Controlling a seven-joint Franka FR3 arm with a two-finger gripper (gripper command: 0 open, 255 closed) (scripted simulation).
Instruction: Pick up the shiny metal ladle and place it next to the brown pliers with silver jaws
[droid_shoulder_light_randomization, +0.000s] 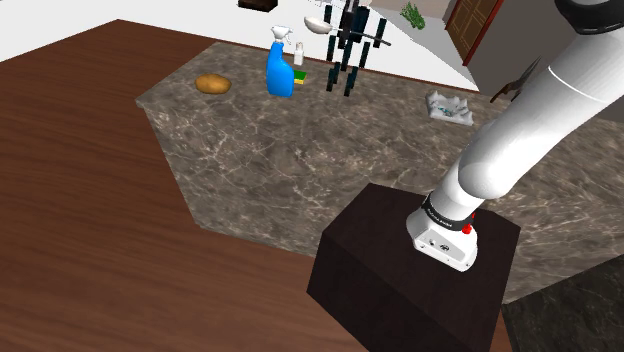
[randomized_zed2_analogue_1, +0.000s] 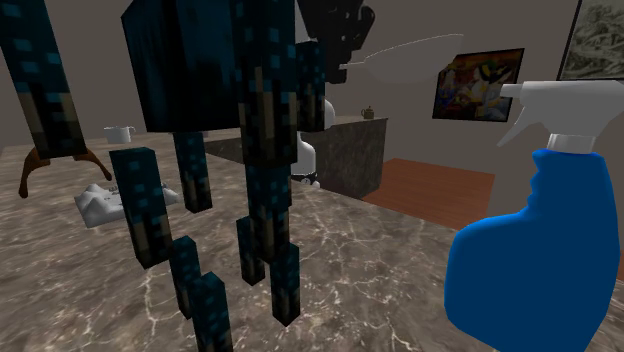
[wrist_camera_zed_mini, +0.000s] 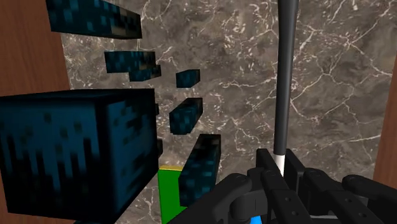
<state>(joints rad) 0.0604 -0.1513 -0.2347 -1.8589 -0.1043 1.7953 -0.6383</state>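
Wrist view is showing the all-black two-finger end effector (wrist_camera_zed_mini: 278, 170) pinching narrowly on the thin handle of the shiny grey metal ladle (wrist_camera_zed_mini: 284, 76). The handle is running straight out from between the fingers, over the grey veined marble bench (wrist_camera_zed_mini: 254, 63). A dark blue blocky figure (wrist_camera_zed_mini: 76, 153) is standing just beside the end effector.

In the shoulder view the ladle (droid_shoulder_light_randomization: 318, 22) is hanging in the air at the far end of the bench, with its bowl above the blue plastic spray bottle (droid_shoulder_light_randomization: 280, 70). The brown-handled pliers (droid_shoulder_light_randomization: 510, 88) are lying well apart from it toward that view's right, partly behind the white arm. In the second exterior view the ladle's bowl (randomized_zed2_analogue_1: 410, 62) is sticking out sideways from the end effector (randomized_zed2_analogue_1: 335, 25).
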